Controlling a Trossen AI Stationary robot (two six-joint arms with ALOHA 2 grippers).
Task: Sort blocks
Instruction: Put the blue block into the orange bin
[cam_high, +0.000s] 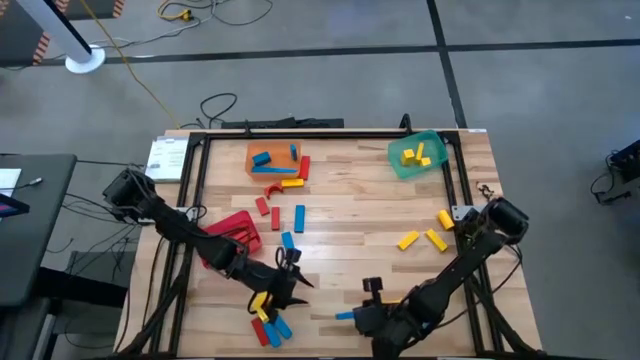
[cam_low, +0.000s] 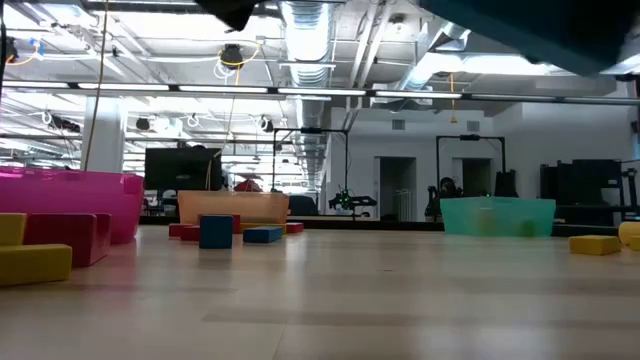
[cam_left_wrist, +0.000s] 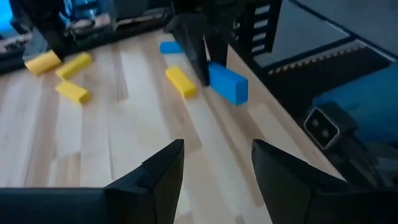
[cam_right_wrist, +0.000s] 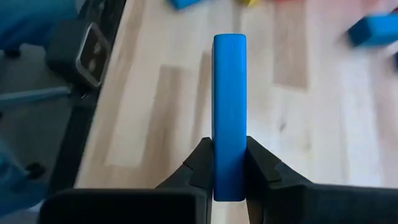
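Gripping a blue block (cam_right_wrist: 229, 112) edge-on, the right gripper (cam_right_wrist: 229, 165) sits at the near edge of the table, low in the high view, its jaws pinched on the block's two broad faces. The block's long axis runs straight out ahead of the fingers, so most of its length juts forward past the tips. In the high view that same block shows as a small blue sliver just left of the gripper.

The bin holding blue pieces, the orange bin (cam_high: 277, 160), lies well apart from this gripper, toward the far side of the table and left of centre. By this judgement the coming move is a carry across the table with the block's free end leading.

The left gripper (cam_left_wrist: 216, 165) hovers near the table's front left with its jaws spread and nothing between them, beside a small heap of red, yellow and blue blocks (cam_high: 268, 322). It is nearer to those and to the red bin (cam_high: 235, 232) than the right arm is. Yellow blocks (cam_high: 432, 233) lie loose near the green bin (cam_high: 420, 157).

No brand, label or legible writing shows anywhere.
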